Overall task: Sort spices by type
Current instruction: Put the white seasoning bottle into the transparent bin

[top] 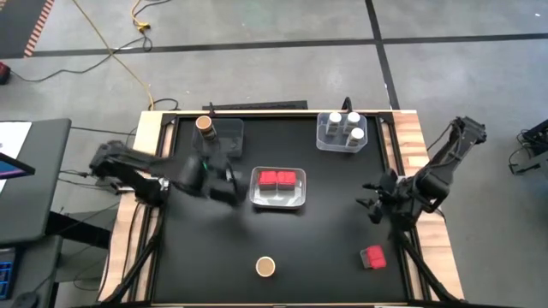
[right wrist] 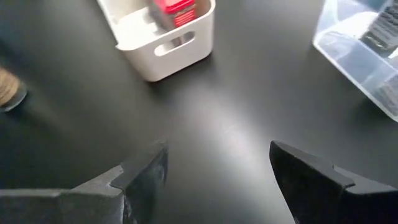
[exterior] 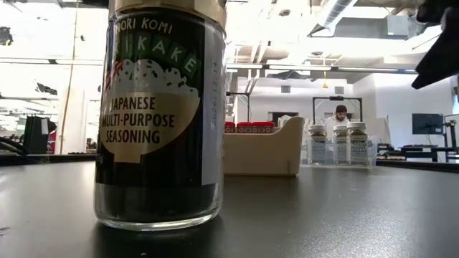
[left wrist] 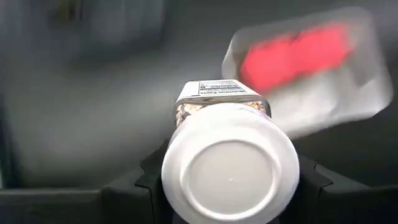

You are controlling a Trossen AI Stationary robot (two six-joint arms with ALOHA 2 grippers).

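Observation:
My left gripper (top: 218, 181) is over the table just left of the white tray (top: 253, 198), shut on a white-lidded jar (left wrist: 229, 168). Two red blocky containers (top: 278, 179) lie in that tray. Three white-lidded jars (top: 342, 127) stand in a clear tray (top: 322, 141) at the far right. One brown-topped jar (top: 205, 124) stands in a clear tray (top: 231, 137) at the far left. Another brown-topped jar (top: 265, 267) stands on the table by the near edge. A third red container (top: 372, 257) lies on the table at the near right. My right gripper (top: 375, 201) is open above bare table. My left gripper pinches the white-lidded jar between its two fingers (left wrist: 134, 186), one on each side, just under the white lid (left wrist: 230, 171). The fingers come from above, and the lid faces the wrist camera. The lid hides the jar's bottom, but the jar is well clear of the table.
The brown-topped jar by the near edge fills the front of the low view (exterior: 158, 122). In the right wrist view, the white tray (right wrist: 168, 50) and the clear tray (right wrist: 367, 56) lie ahead of my right gripper (right wrist: 217, 168). A person (exterior: 341, 113) is in the room behind.

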